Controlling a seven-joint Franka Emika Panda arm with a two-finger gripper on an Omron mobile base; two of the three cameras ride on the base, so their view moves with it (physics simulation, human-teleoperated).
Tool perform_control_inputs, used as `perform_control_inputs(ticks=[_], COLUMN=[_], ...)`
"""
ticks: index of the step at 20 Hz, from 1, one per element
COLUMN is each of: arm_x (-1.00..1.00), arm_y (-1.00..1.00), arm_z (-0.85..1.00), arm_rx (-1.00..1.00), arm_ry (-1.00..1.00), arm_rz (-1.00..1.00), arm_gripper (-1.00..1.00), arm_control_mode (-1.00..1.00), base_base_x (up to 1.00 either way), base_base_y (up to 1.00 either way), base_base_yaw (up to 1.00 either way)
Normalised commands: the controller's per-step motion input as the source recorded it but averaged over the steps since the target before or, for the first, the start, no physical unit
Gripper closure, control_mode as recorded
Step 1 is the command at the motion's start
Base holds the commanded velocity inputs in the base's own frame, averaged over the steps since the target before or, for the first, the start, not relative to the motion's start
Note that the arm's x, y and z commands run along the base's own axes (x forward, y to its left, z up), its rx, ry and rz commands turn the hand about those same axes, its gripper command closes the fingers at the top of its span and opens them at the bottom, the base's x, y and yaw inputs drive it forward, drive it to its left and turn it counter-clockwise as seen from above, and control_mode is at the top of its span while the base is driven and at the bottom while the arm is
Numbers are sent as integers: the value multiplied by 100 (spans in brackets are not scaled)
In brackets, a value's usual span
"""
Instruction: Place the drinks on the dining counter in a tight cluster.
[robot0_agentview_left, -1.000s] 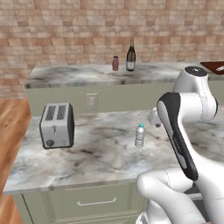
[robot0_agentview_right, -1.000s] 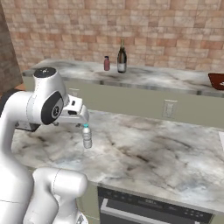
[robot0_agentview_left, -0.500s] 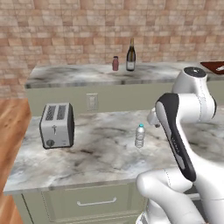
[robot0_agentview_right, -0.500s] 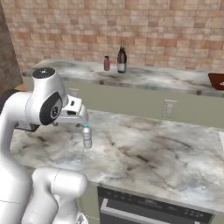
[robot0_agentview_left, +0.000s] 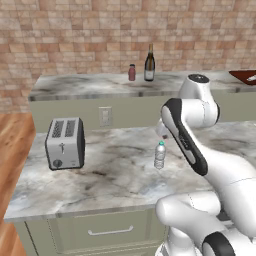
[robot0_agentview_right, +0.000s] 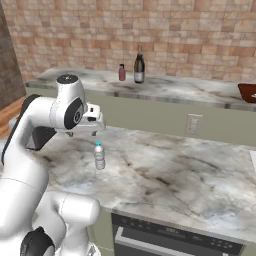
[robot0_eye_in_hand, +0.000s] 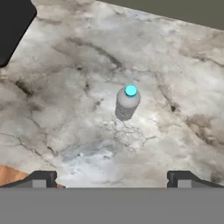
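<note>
With only the arm seen to have shifted over the last second, the hand (robot0_eye_in_hand: 111, 178) is held spread wide above the water bottle (robot0_eye_in_hand: 127, 103) on the lower counter (robot0_agentview_left: 115, 175), well apart from the dining counter (robot0_agentview_left: 90, 82), ungrasped

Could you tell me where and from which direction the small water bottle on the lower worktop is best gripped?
The water bottle stands upright and alone on the worktop. The open gripper hovers above it, so descending from above and closing the fingers across its round body just below the cap seems best.
</note>
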Motion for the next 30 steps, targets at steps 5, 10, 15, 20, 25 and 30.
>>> perform_control_inputs(ticks=[5, 10, 15, 20, 25, 30], arm_x=[67, 2, -26, -14, 0, 1], arm_y=[-12, -51, -59, -14, -6, -4], arm_z=[-17, -34, -55, -33, -3, -6], arm_rx=[3, 11, 14, 24, 16, 0], arm_ry=[1, 0, -17, -40, -31, -11], arm_rz=[18, 29, 30, 28, 24, 23], arm_gripper=[-100, -100, -100, -100, -100, -100], arm_control_mode=[-100, -100, -100, -100, -100, -100], base_base_x=[0, 0, 0, 0, 0, 0], base_base_y=[0, 0, 0, 0, 0, 0], base_base_yaw=[0, 0, 0, 0, 0, 0])
